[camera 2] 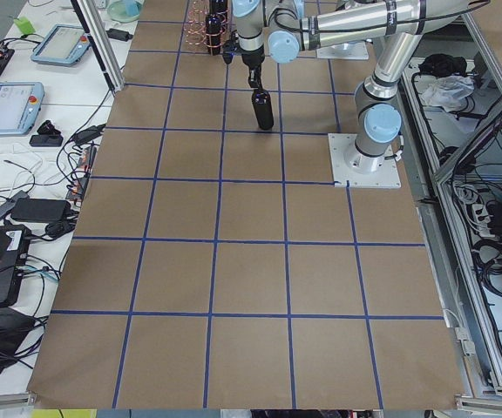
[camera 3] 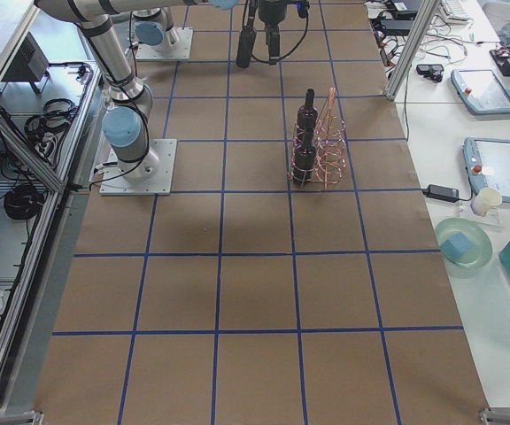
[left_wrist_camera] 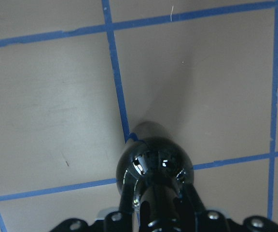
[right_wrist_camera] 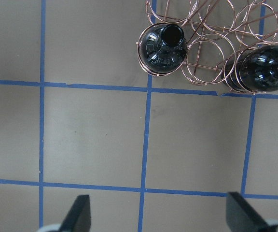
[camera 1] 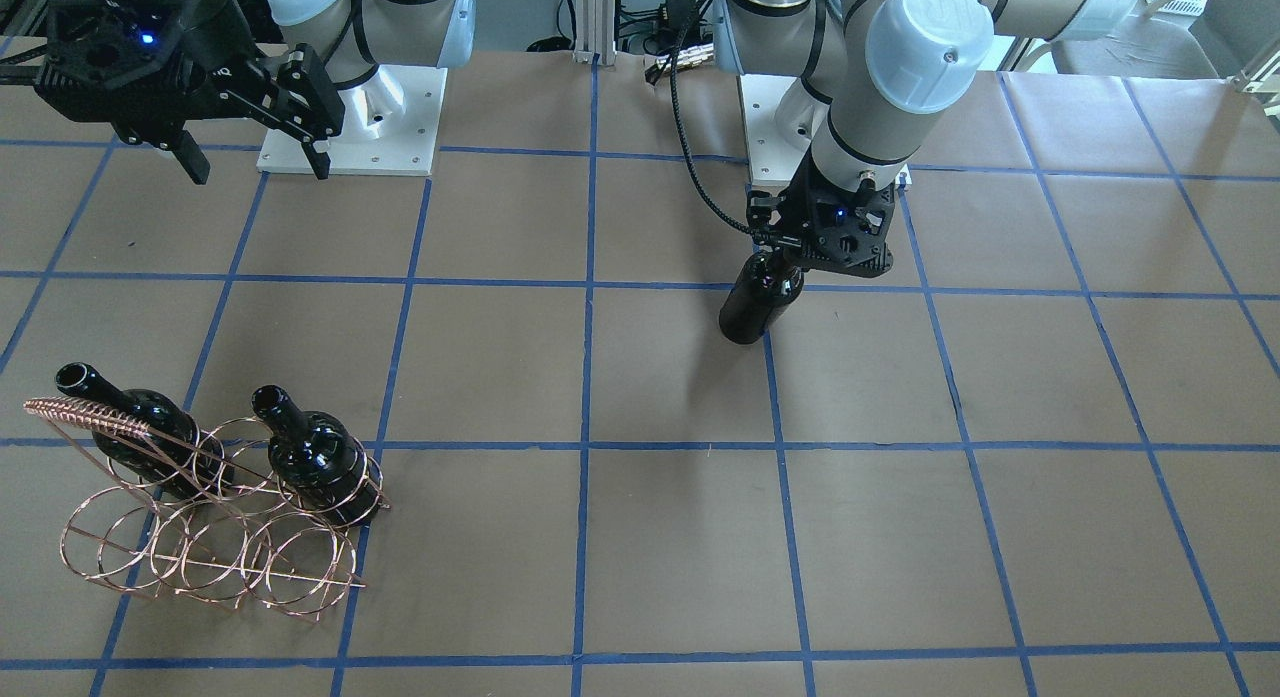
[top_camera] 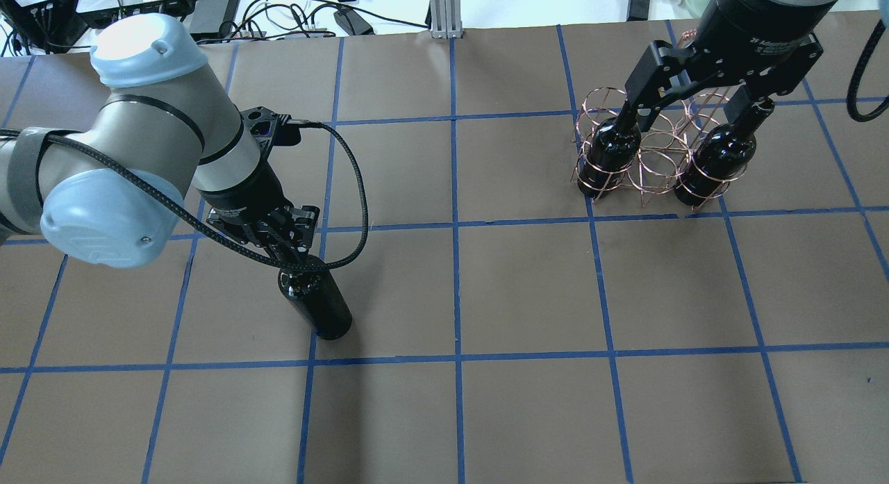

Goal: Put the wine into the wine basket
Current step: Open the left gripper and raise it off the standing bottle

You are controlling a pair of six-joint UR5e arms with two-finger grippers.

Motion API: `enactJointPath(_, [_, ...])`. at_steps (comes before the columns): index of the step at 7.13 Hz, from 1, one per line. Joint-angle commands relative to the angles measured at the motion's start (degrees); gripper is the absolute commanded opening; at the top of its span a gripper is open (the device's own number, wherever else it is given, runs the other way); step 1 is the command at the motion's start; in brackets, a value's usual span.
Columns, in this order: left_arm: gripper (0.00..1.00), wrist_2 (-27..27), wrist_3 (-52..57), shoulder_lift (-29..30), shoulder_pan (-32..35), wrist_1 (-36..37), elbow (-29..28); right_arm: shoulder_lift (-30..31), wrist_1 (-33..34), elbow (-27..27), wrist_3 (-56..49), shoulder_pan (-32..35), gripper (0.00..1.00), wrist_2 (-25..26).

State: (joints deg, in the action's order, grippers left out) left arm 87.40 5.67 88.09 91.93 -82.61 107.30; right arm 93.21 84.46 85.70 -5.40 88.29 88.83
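The left claw point(top_camera: 288, 251) is clenching the neck of the wine bottle point(top_camera: 318, 307), which is pointing upright beneath it over a blue tape line on the robot's left half of the bench point(top_camera: 528, 289). Whether its base is touching the bench cannot be told. The wire basket point(camera 1: 210, 547) is standing well apart on the robot's right, holding a second bottle point(camera 1: 140, 427) and a third bottle point(camera 1: 315, 462) in its end rings. The right claw point(camera 1: 258, 165) is hovering near the basket, fingers spread wide, gripping nothing.

I count three dark bottles, the wine point(camera 1: 760, 302), second bottle point(camera 1: 148, 439), third bottle point(camera 1: 315, 464), one wine basket point(camera 1: 210, 522).
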Motion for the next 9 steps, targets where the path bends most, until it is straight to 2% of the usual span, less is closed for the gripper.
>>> enactJointPath(1, [0.74, 0.0, 0.0, 0.2, 0.0, 0.0, -0.3, 0.0, 0.0, 0.0, -0.1, 0.0, 1.0, 0.2])
enactJointPath(2, [1.0, -0.1, 0.1, 0.2, 0.0, 0.5, -1.2, 0.0, 0.0, 0.0, 0.2, 0.1, 1.0, 0.1])
enactJointPath(4, [1.0, -0.2, 0.1, 0.2, -0.4, -4.8, -6.1, -0.1, 0.0, -0.8, 1.5, 1.9, 1.0, 3.0])
enactJointPath(6, [1.0, 0.2, 0.2, 0.0, -1.0, -4.7, -9.0, -2.1, 0.3, -3.3, 6.3, 5.4, 1.0, 2.6])
enactJointPath(9, [1.0, 1.5, 0.5, -0.1, -9.7, -6.2, -17.5, -3.7, 0.3, -6.1, 15.4, 12.3, 1.0, 2.7])
